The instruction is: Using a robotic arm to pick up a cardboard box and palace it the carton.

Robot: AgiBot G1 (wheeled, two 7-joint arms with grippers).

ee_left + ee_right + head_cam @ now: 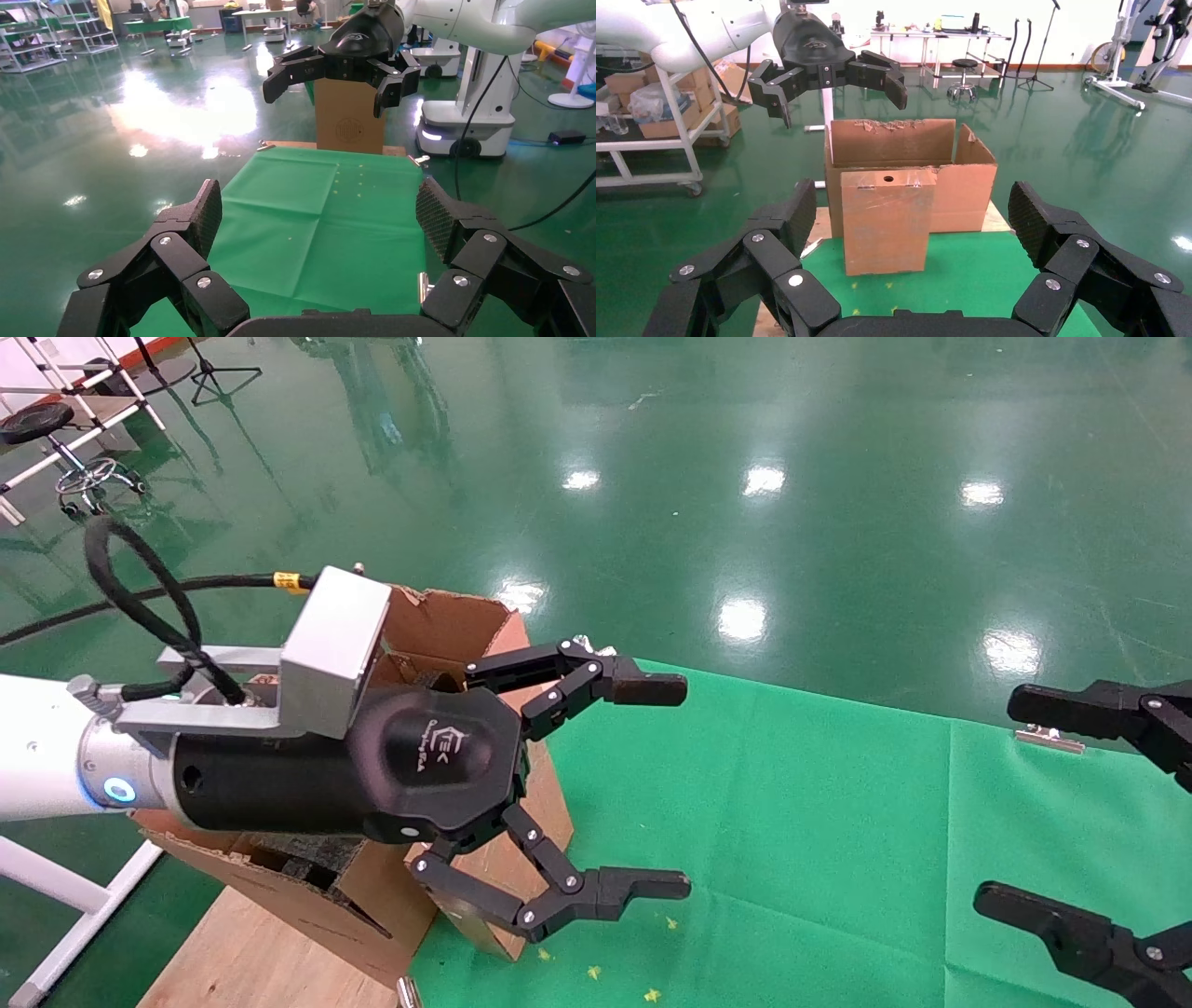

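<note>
Brown cardboard box stands upright against the carton (awaiting pickup); left gripper hovers above, jaws wide, empty.

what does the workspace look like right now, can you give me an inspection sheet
surface: green cloth over a wooden board
job's things: cardboard box on end on the cloth, before the carton, not inside
clutter: metal clip at cloth edge; yellow specks
tools: left tool open, raised by the box; right tool open, empty, at right
cables: black cable looped over left wrist
surroundings: glossy green floor; stool
</note>
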